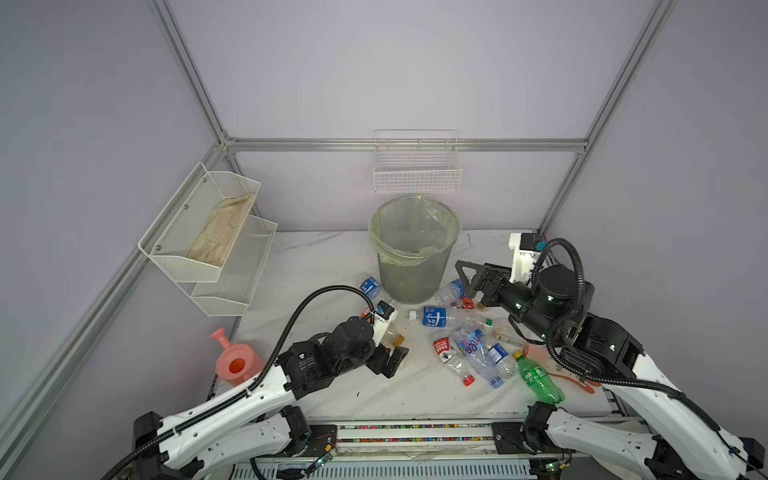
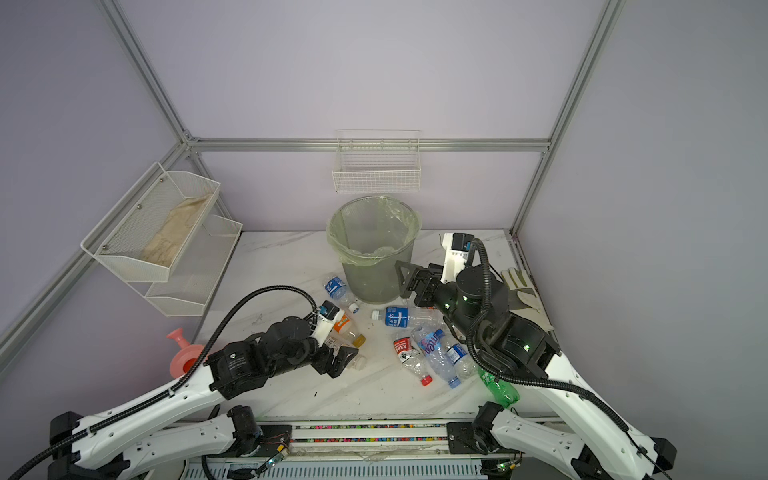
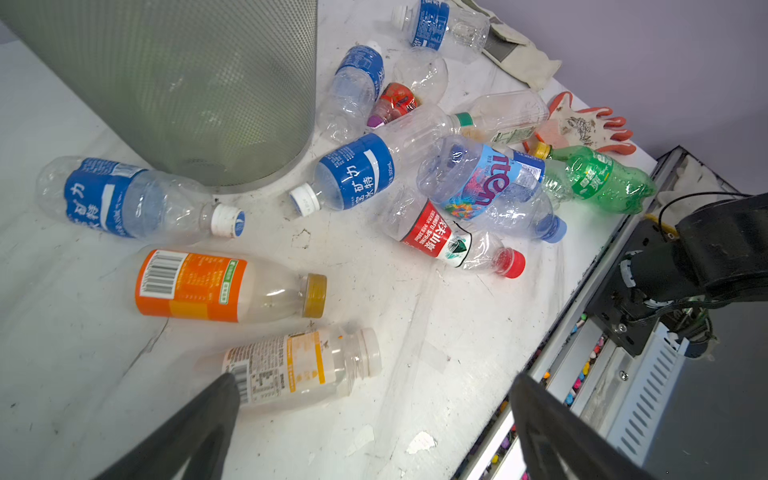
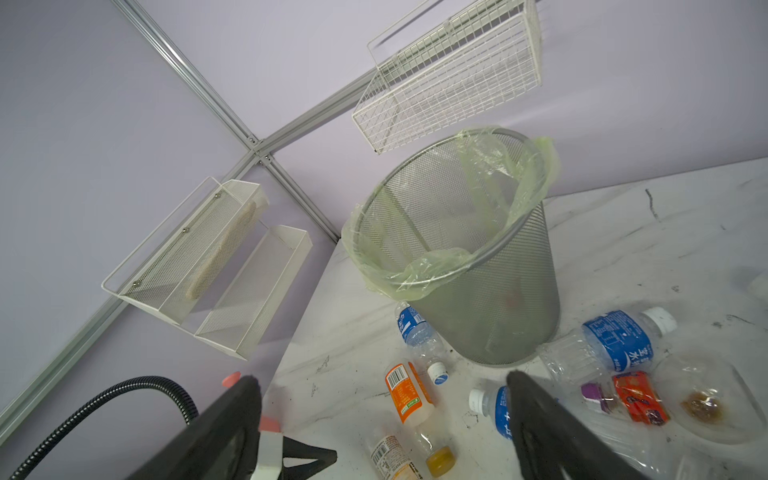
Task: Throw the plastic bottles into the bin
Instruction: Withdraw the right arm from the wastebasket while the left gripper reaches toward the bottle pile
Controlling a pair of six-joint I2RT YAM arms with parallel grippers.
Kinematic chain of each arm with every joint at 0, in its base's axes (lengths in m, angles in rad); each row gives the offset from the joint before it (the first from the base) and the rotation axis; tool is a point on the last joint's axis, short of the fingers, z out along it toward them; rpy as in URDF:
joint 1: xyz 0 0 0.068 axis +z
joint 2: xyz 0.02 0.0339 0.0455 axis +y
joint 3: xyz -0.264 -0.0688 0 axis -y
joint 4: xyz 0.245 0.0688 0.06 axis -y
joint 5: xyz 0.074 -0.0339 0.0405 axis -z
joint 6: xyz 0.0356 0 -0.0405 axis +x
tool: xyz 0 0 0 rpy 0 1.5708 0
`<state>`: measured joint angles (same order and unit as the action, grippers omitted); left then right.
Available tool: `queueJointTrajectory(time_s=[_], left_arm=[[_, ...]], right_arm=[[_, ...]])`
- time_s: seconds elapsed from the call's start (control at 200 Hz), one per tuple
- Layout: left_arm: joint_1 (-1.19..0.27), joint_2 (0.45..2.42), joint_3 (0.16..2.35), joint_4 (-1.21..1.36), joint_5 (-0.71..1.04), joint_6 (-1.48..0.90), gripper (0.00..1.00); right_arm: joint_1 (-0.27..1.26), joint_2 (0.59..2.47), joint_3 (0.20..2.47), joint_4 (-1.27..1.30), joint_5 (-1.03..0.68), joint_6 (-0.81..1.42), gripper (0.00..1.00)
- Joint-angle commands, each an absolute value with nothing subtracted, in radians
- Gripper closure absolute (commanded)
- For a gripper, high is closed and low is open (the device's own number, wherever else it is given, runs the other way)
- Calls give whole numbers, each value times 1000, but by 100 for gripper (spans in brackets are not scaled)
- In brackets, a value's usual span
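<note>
Our left jaws stand wide and empty, well above the worktop [image 1: 316, 266]. The pale bottle [image 3: 303, 368] lies on its side just ahead of their tips, but we judge this a move past it toward the bottles on the right. Our right jaws, equally wide and empty, hang raised with the bin [image 4: 498, 316] just ahead. The other bottles [image 3: 353, 176] lie scattered below them, round the bin's foot.
</note>
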<state>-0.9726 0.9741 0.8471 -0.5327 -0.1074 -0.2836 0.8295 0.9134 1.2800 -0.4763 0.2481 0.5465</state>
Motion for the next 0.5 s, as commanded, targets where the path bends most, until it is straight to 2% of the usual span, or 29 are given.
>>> queueJointTrajectory(time_s=[0.0,0.25,0.495], left_arm=[[-984,1042,975,-403,-83,-141,0],[-986,1235,1083,-334,-29,-11,0],[-986,1389,1172,-336,-15,50,5]], right_arm=[[825,885,1282,-555,319,555,6],[825,794,1225,-572,358,571,6],[824,754,1197,-589,370,569,6]])
